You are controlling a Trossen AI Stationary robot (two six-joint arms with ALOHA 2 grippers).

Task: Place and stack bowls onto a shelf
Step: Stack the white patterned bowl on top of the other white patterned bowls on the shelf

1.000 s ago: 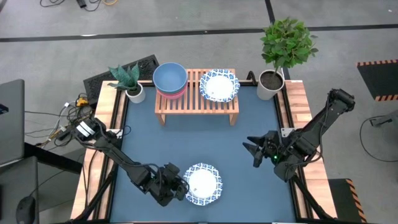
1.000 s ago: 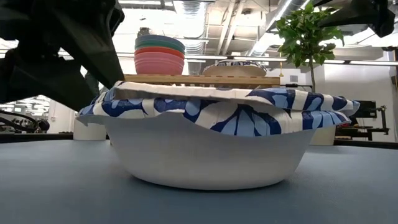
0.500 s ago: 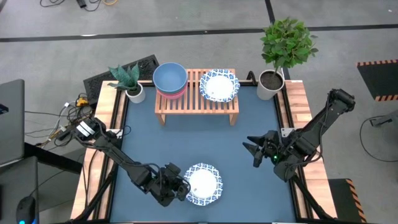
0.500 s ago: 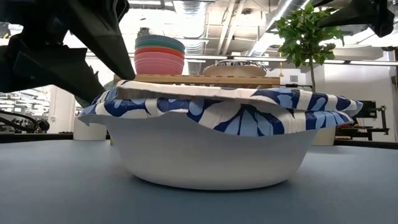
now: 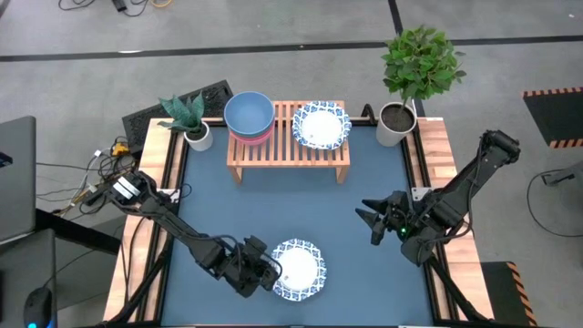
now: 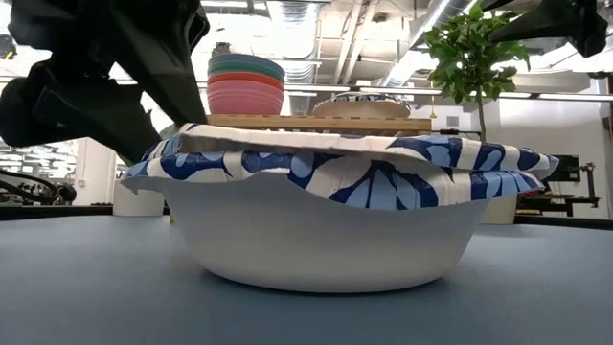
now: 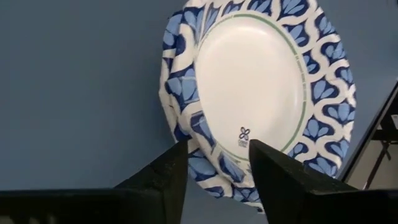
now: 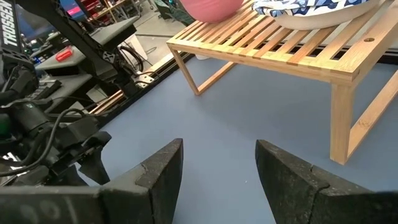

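Patterned bowl (image 5: pixel 299 269) sits on table near front edge, shelf (image 5: pixel 290 146) well apart at back. Left gripper (image 7: pixel 214 158) open, empty, fingers straddling its rim. Looks light, thin, maybe flexy: pinch rim gently. Right gripper (image 8: pixel 217 168) open, empty, waiting at right side.
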